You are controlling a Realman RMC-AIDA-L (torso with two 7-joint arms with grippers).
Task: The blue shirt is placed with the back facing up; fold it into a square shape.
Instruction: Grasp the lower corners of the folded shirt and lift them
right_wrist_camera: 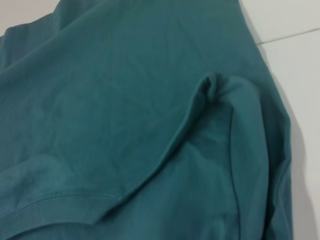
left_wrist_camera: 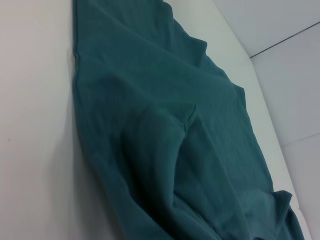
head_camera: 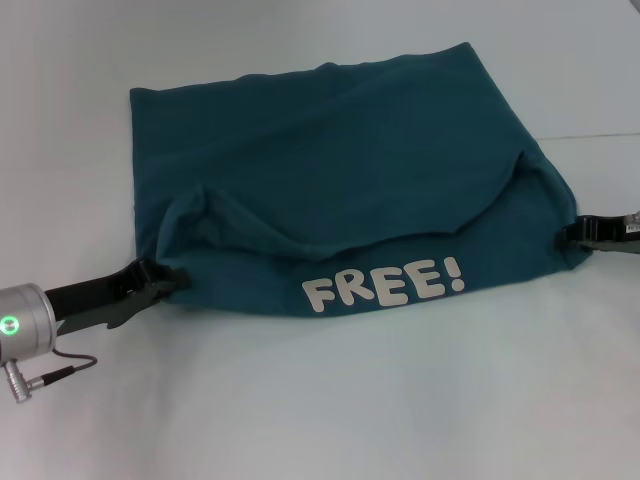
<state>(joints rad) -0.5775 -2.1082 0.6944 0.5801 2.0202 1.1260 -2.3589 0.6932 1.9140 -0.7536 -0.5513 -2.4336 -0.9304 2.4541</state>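
We have the blue shirt spread on the white table, its near part turned over so the white "FREE!" lettering faces up along the near fold. Our left gripper is down low at the shirt's left near corner, the dark fingers reaching into the cloth edge — they are nipped on the fabric. Across the fold, our right gripper sits at the shirt's right edge, touching the fabric there; its state we cannot tell.

Between the two grippers runs the turned-over band with the lettering, slightly nearer the right one. Beyond them, away from us, the folded layer rises in a curved hem, puckered just beside the left gripper.

From the left wrist we see only rumpled teal cloth against the table. From the right wrist — a hem and a raised fold of the shirt.
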